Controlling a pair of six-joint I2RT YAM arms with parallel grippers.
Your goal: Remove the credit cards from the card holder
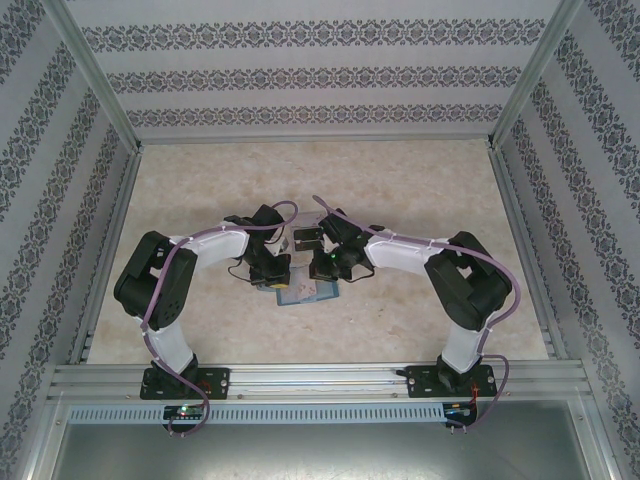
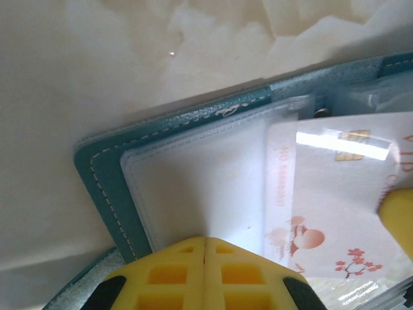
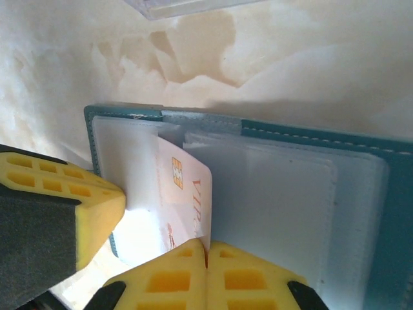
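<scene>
Card holder (image 1: pixel 300 292) open flat mid-bench (image 1: pixel 420 200), between arms. Left pincer (image 2: pixel 204 250) together, bearing on clear pocket, likely pinning holder against pull. Right pincer (image 3: pixel 206 255) looks clamped on edge of pale card (image 3: pixel 187 194), partly out of sleeve.

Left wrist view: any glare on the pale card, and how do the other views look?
Left wrist: a white glare bar cuts across the pale card; the left hand is in focus. Right wrist: the card's print is readable, part of the clear pocket is washed out. Top external: even light, the card holder is tiny.
</scene>
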